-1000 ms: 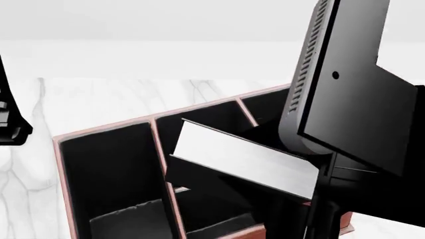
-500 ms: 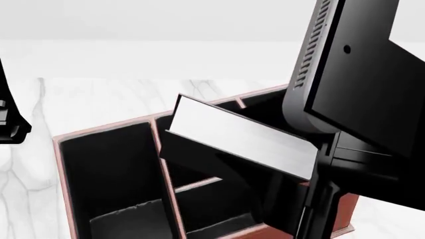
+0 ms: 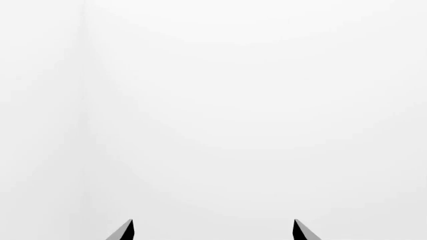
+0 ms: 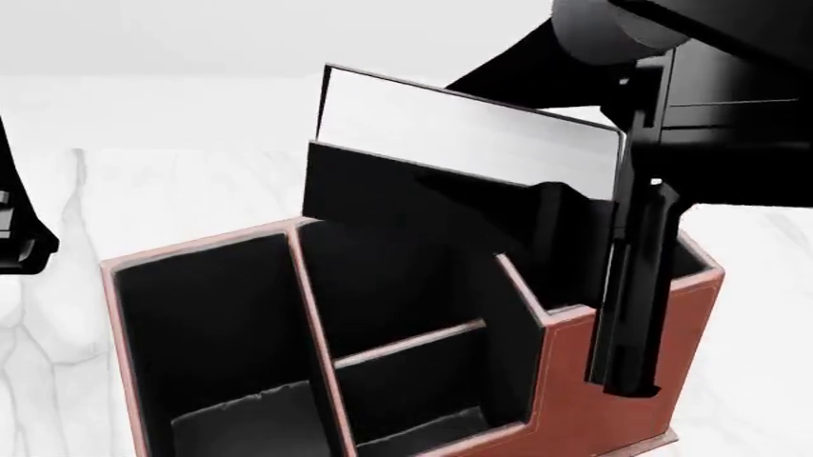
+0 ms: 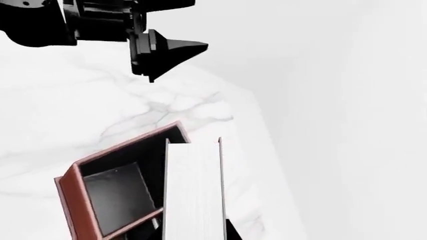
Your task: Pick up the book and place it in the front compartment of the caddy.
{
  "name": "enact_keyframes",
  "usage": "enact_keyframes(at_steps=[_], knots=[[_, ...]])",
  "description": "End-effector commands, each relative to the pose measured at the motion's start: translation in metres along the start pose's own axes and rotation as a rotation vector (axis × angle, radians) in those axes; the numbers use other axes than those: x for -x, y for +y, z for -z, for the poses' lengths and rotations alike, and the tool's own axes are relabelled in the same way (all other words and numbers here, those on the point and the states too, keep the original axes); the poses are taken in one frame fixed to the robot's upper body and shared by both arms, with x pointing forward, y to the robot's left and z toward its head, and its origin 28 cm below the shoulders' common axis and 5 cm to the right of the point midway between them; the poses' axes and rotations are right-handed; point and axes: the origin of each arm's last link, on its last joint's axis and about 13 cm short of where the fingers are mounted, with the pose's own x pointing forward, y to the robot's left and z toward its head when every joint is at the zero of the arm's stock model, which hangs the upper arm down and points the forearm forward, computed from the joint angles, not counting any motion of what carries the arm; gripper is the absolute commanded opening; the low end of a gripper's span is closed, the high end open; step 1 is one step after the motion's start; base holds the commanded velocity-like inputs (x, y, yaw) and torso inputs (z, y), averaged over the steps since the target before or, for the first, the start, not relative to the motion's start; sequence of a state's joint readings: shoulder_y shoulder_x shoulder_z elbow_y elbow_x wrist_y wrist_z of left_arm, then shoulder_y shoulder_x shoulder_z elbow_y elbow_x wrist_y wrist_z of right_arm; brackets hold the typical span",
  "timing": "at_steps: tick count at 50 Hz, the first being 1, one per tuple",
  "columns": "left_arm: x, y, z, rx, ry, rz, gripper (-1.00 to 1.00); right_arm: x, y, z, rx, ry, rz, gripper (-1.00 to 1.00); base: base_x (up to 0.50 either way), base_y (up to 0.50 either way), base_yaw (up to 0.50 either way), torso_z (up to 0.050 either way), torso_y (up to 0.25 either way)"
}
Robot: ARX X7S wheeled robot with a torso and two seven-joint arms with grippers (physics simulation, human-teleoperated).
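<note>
The book, black with a white page edge, hangs tilted over the rear cells of the reddish-brown caddy. My right gripper is shut on the book's right end. In the right wrist view the page edge of the book runs straight out from my right gripper, with the caddy below it. The left gripper is open and empty, facing a blank wall. It shows at the left edge of the head view as the left gripper, away from the caddy.
The caddy stands on a white marble table. The front cells of the caddy are black-lined and hold nothing. The left arm's gripper hangs above the table beyond the caddy in the right wrist view.
The right arm has risen and lifted the book higher above the caddy's rim. The left gripper has stayed put.
</note>
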State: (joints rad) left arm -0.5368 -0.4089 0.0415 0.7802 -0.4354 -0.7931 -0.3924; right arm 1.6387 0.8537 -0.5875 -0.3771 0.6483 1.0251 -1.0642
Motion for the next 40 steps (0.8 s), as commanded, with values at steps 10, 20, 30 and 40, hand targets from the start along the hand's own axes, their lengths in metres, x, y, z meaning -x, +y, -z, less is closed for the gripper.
enact_keyframes(at_steps=[10,20,30,40], knots=[[-0.002,0.004,-0.003,0.017,-0.018,-0.016,1.00,-0.017,-0.067,-0.013,0.242,0.104,-0.116,-1.00,0.00,0.00,0.00,0.000,0.001],[-0.003,0.004,-0.003,0.014,-0.018,-0.016,1.00,-0.037,-0.083,0.000,0.260,0.094,-0.162,-1.00,0.00,0.00,0.00,0.000,0.001],[-0.004,0.003,-0.003,0.013,-0.018,-0.015,1.00,-0.053,-0.097,0.010,0.159,0.001,-0.211,-1.00,0.00,0.00,0.00,0.000,0.001],[-0.004,0.003,-0.003,0.013,-0.018,-0.016,1.00,-0.068,-0.106,0.018,0.033,-0.048,-0.284,-1.00,0.00,0.00,0.00,0.000,0.001]])
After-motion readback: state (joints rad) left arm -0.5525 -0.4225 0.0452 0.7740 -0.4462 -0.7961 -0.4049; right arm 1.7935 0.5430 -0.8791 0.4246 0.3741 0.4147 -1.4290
